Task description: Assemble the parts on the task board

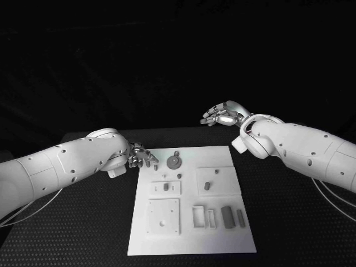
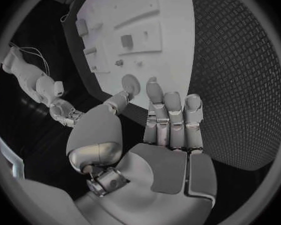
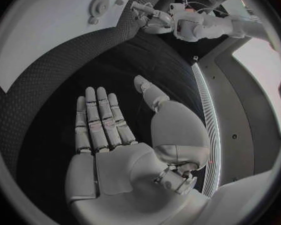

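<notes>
The white task board [image 1: 190, 247] lies in the middle of the black table. Grey parts sit on it: a round gear-like piece [image 1: 173, 161] near its far edge, a small peg [image 1: 206, 183], a small block [image 1: 168, 186] and upright bars [image 1: 227, 217] near the front right. My left hand [image 1: 140, 157] hovers at the board's far left corner, fingers partly curled and close together, holding nothing [image 2: 162, 135]. My right hand [image 1: 223, 114] is raised beyond the board's far right corner, spread with an empty palm [image 3: 112, 140]. The round piece [image 2: 130, 84] lies just past the left fingertips.
A raised square plate [image 1: 163, 217] with holes takes up the board's front left. Black textured table [image 1: 74, 233] surrounds the board on both sides. Both white forearms reach in over the table's far corners. In the right wrist view, the board [image 3: 40, 40] and my left hand [image 3: 152, 19] show.
</notes>
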Controlling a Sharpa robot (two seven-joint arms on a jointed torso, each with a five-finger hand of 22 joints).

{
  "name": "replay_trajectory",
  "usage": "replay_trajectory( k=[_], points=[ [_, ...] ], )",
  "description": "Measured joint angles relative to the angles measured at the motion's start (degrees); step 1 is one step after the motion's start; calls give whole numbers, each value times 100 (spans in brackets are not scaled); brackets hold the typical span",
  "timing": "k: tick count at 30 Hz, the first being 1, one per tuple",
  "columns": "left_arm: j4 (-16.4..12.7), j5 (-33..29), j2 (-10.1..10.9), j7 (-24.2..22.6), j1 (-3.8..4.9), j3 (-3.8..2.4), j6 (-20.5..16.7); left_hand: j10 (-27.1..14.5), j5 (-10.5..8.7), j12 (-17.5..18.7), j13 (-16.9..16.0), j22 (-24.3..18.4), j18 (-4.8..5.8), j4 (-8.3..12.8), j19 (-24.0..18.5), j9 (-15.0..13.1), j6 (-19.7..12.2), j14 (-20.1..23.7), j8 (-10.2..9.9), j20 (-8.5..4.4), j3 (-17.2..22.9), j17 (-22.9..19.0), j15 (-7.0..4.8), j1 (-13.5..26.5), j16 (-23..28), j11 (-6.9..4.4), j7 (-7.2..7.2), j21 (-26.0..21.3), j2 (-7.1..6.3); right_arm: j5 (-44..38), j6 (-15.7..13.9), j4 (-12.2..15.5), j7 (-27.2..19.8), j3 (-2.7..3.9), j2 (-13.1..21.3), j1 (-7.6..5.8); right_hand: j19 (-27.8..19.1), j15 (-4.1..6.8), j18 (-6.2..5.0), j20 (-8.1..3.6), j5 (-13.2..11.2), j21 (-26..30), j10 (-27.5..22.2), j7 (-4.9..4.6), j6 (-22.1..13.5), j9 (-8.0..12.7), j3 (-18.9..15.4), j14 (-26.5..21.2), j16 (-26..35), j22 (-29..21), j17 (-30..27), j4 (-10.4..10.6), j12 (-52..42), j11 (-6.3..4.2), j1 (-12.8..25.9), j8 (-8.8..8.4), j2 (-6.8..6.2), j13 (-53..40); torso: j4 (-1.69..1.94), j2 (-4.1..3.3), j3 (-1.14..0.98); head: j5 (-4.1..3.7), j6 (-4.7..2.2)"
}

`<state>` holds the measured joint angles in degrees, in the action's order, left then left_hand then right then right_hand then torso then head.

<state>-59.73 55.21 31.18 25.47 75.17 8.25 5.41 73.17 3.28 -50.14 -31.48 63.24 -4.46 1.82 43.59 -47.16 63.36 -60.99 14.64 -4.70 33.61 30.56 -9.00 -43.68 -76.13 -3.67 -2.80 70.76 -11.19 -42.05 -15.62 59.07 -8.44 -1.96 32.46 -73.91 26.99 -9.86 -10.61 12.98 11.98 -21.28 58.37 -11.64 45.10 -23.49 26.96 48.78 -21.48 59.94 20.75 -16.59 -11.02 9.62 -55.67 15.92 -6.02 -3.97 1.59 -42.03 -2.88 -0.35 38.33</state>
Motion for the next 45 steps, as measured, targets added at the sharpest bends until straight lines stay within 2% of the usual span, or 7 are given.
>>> replay_trajectory(
  k=[7, 18, 29, 39, 45],
  points=[
    [446, 155, -257, -71, -12, 0, 104, 0, 0, 0, 0, 0, 0, -56, 0, 0, -7, 1, -22, 0, 24, -6, 1, 12, 0, 0, 7, 0, -60, 0, -4, 16, -1, 0, 6, -1, 0, 0, 0, 0, 0, 0, 0, 0, 0, 0, 0, 0, 0, 1, 0, 0, 0, 0, 0, 0, 0, 0, -5, -9, -1, -5, 4],
    [769, 249, -459, -184, -57, 2, 170, 0, 0, 0, -1, -4, 0, -100, 0, -1, -32, 9, -49, 0, 37, -19, 11, 18, 0, 0, -14, -22, -66, 0, -6, 24, -1, 1, 1, -1, 0, 0, 0, 0, 0, 0, 0, 0, 0, 5, 0, 0, 0, 11, 1, 0, 0, 0, 0, 0, 0, 0, -32, -32, -3, -4, -8],
    [880, 269, -559, -276, -175, 7, 267, -20, 0, 0, -1, -4, 0, -92, 0, -1, -65, 18, -88, 0, 30, -32, 21, -9, 0, 20, -27, -22, -38, 0, -9, 27, -1, 1, -19, -1, 0, 0, -1, 0, 0, 13, 42, 0, 1, 5, 0, 0, 0, 19, -4, 0, 0, -1, 0, 0, 0, -1, -32, -32, -7, -10, 21],
    [928, 269, -563, -329, -176, 5, 281, -50, 0, 22, -1, 1, 0, 0, 0, -7, -84, 39, -88, 0, -16, -49, 43, -89, 0, 51, -25, -44, 41, 0, -9, 24, -1, 1, -31, -1, -20, 0, -1, -20, 0, 22, 41, 0, 0, 4, 0, 0, 0, 24, -4, 0, 0, -1, 0, 0, 0, 0, -29, -25, -4, -14, 30],
    [954, 265, -614, -349, -184, 6, 318, -70, 0, 22, -2, 13, 0, 129, -20, -15, -88, 40, -115, 21, -62, -64, 44, -193, 0, 70, -21, -44, 145, 0, -9, 26, -1, 1, -42, -1, -20, 1, -1, -20, 0, 22, 41, 1, 1, 9, 0, 1, 0, 24, -4, 0, 0, -1, 0, 0, 0, -1, -26, -22, -4, -21, 27]
  ],
)
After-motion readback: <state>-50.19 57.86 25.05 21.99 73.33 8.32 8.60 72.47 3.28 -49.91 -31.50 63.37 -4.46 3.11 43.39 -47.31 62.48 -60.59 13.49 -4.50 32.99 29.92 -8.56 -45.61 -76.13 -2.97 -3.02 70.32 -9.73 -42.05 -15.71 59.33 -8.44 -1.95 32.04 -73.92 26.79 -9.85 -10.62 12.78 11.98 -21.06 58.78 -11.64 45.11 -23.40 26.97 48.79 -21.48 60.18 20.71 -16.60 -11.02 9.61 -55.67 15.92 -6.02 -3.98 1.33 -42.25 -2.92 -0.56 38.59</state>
